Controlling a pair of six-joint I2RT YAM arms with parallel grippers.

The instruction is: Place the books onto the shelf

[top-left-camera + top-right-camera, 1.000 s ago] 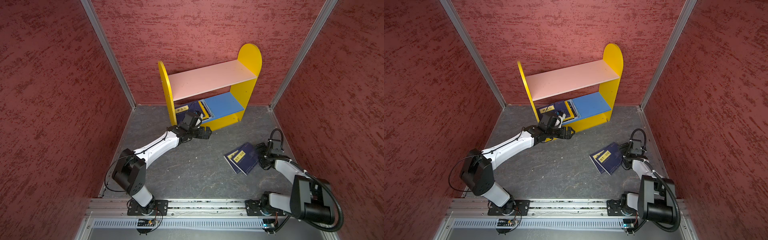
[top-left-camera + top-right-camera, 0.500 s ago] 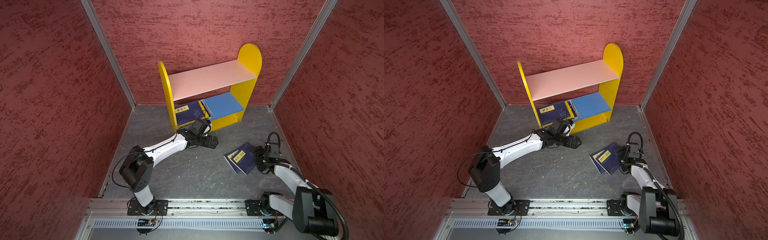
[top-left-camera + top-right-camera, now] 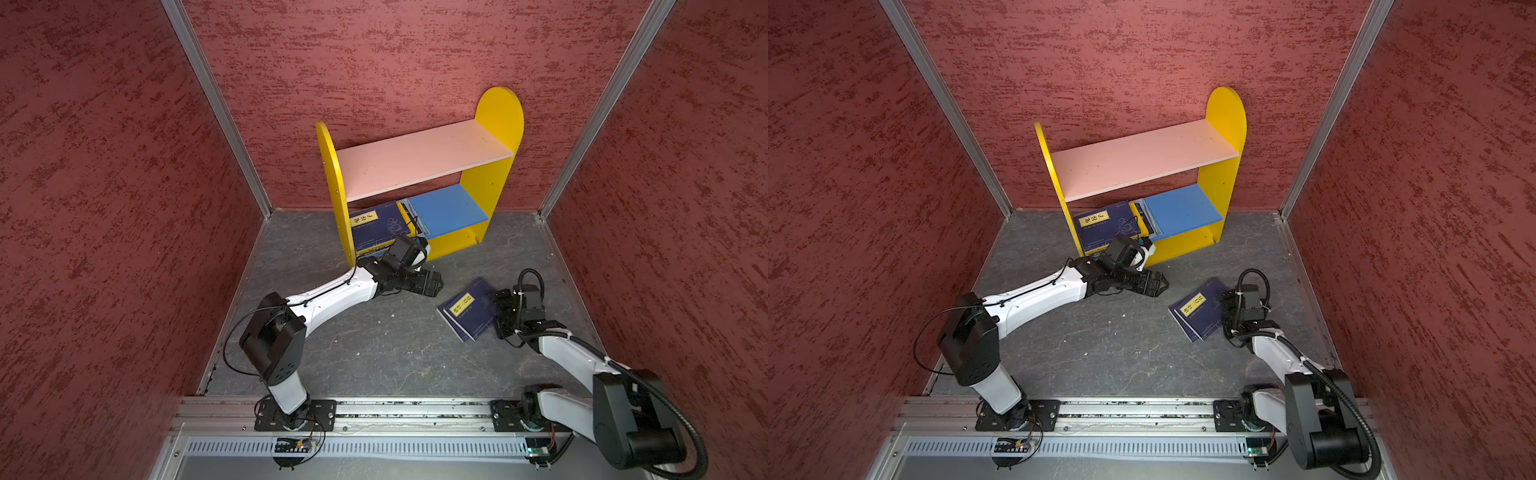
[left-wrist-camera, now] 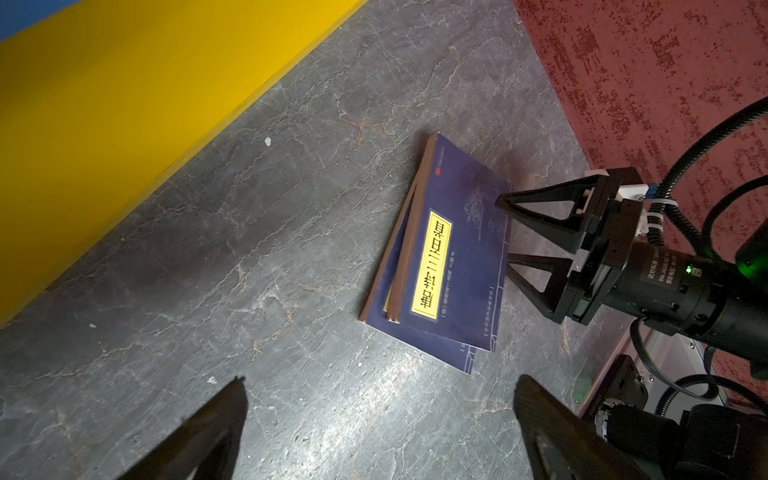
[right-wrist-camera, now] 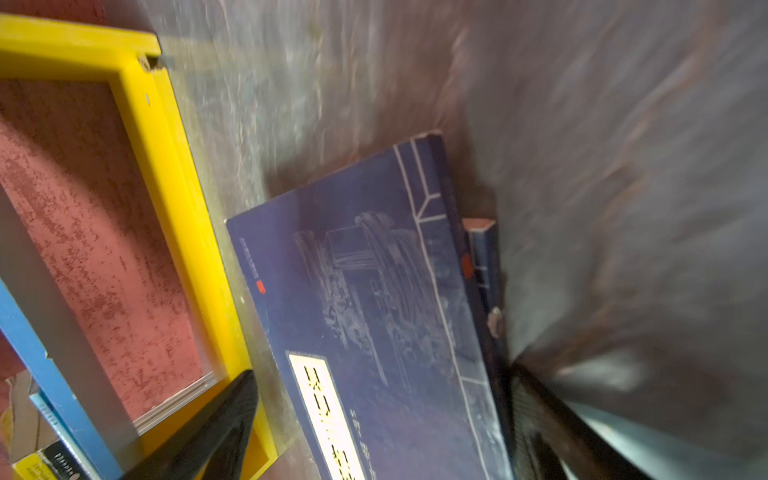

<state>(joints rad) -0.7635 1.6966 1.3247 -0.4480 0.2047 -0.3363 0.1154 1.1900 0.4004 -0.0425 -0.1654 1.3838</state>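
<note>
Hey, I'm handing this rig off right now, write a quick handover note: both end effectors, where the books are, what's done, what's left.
Left end effector: open, empty, low over the floor before the shelf.
Right end effector: open at the edge of the two navy books on the floor, gripping nothing.
Done: a stack topped by a navy book lies on the blue lower board; the count beneath is unclear.
Left: shelve the two floor books.
</note>
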